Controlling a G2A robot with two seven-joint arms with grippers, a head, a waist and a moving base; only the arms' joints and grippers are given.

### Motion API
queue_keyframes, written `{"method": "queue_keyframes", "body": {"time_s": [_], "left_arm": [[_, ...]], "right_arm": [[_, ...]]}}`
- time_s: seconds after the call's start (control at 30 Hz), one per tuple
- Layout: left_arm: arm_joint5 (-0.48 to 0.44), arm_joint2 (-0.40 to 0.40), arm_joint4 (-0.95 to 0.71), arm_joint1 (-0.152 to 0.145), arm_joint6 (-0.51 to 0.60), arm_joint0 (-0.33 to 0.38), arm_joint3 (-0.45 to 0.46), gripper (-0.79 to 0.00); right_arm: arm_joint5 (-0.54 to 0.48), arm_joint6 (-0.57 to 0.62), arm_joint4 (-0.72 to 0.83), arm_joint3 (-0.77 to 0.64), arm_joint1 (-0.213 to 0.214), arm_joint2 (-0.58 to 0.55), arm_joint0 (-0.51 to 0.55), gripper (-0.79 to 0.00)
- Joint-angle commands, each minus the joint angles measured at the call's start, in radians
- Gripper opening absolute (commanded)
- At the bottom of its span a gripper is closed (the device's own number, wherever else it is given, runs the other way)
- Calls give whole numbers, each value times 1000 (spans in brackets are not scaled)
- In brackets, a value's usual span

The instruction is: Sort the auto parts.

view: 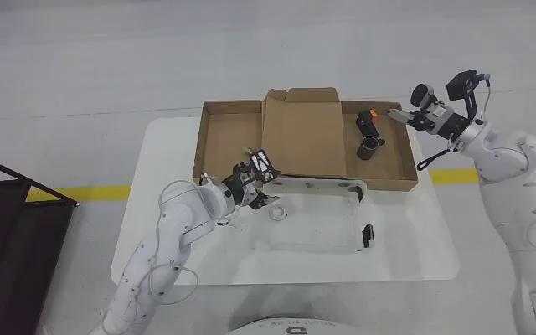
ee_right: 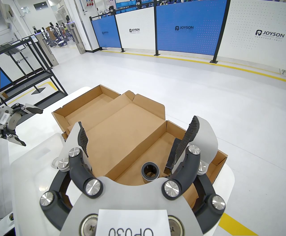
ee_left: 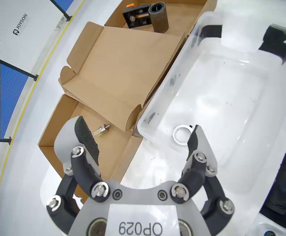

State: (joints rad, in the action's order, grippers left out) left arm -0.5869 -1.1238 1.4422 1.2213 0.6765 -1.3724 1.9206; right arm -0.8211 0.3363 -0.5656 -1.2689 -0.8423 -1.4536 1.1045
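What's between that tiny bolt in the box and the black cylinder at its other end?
A wide cardboard flap covers the middle of the box, with the bolt and cylinder in open sections either side. The top and left wrist views show it.

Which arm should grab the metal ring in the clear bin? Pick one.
Left. The left claw hangs open right beside the ring in the bin; the right claw is off over the cardboard box.

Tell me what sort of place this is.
Probably an industrial hall or robot workshop. A yellow line marks the pale floor, blue and white partition panels fence off the area, and the white table carries a cardboard box and a clear bin for sorting parts.
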Motion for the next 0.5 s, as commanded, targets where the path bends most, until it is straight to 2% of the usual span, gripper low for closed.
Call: {"method": "queue_keyframes", "body": {"time_s": [0.0, 0.07, 0.13, 0.23, 0.3, 0.47], "left_arm": [[0, 1, 7, 0, -1, 0, 2, 0], [-16, 30, 70, -3, -3, -8, 14, 0], [-83, 78, 121, -4, -13, -4, 39, 0], [-274, 161, 197, -11, -70, 19, 75, 0], [-356, 196, 257, -16, -111, 42, 87, 0], [-324, 254, 347, -9, -148, 100, 29, -15]], "right_arm": [[0, 0, 0, 0, 0, 0, 0, 0], [0, 0, 0, 0, 0, 0, 0, 0], [0, 0, 0, 0, 0, 0, 0, 0], [0, 0, 0, 0, 0, 0, 0, 0], [0, 0, 0, 0, 0, 0, 0, 0], [0, 0, 0, 0, 0, 0, 0, 0]]}}
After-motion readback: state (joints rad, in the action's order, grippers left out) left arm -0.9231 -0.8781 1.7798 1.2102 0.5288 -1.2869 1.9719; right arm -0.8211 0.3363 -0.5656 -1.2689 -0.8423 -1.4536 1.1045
